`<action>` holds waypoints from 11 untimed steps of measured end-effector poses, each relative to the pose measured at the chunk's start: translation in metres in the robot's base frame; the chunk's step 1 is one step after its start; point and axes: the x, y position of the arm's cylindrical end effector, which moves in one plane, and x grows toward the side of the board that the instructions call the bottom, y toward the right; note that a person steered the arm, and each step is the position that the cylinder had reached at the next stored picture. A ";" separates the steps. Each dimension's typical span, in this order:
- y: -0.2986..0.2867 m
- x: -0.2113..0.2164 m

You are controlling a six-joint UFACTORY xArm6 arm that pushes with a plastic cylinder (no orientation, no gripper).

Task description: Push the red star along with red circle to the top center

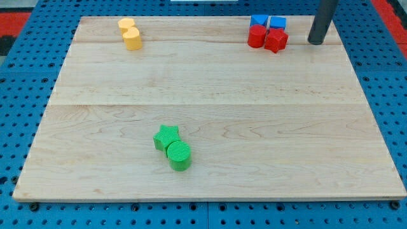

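Note:
The red star [276,41] and the red circle [257,36] sit side by side, touching, near the view's top right of the wooden board [210,108]. Two blue blocks, one [258,21] and the other [278,23], stand right behind them. My tip [315,41] is down on the board to the right of the red star, a short gap apart from it. The rod rises out of the view's top.
Two yellow blocks [130,34] stand together at the view's top left. A green star [167,137] and a green circle [179,155] touch each other at the lower middle. The board lies on a blue pegboard [19,127].

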 end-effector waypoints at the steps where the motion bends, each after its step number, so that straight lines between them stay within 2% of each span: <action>1: -0.043 0.002; 3: -0.136 -0.008; 8: -0.149 -0.067; 9: -0.167 -0.084; 11: -0.230 -0.090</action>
